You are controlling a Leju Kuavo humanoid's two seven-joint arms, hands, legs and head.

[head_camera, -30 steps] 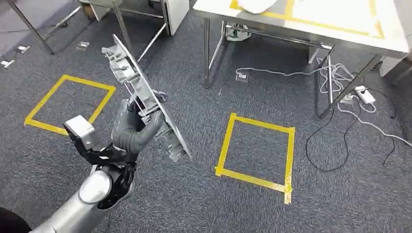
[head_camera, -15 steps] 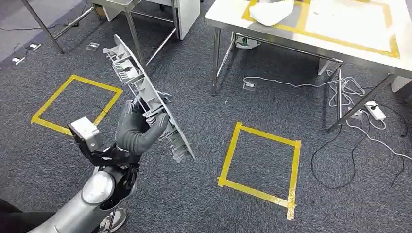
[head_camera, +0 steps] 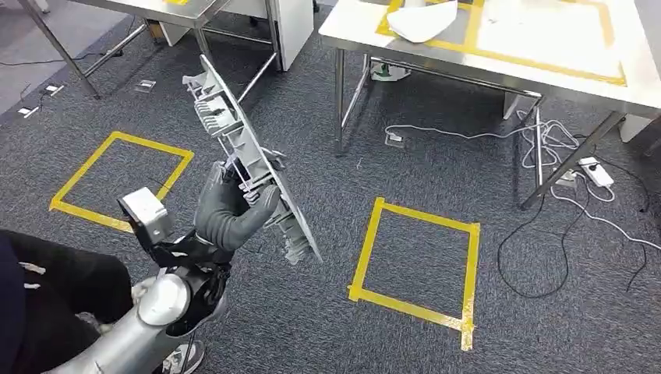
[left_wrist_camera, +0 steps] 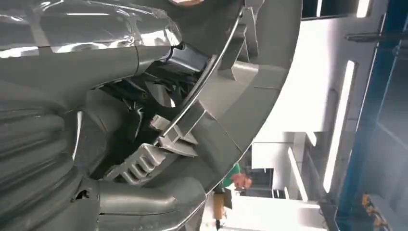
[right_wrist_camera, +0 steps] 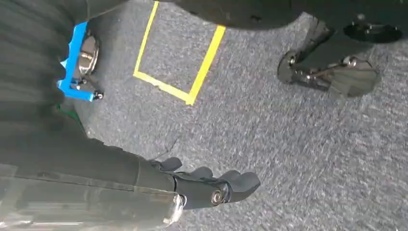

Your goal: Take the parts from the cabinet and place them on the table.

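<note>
One long grey plastic part (head_camera: 248,167) held aloft, tilted, by left hand (head_camera: 227,212), fingers and thumb wrapped round its ribbed middle, above grey carpet (head_camera: 327,319). Left wrist view: part (left_wrist_camera: 231,110) fills frame close against hand's grey thumb (left_wrist_camera: 144,199). Right hand (right_wrist_camera: 211,187) hangs above carpet, fingers extended side by side, holding nothing. White table (head_camera: 647,70) with yellow tape outline stands ahead, white piece (head_camera: 425,19) lying on it. Yellow tape squares (head_camera: 413,261) mark floor. Person's dark trouser leg at lower left.
</note>
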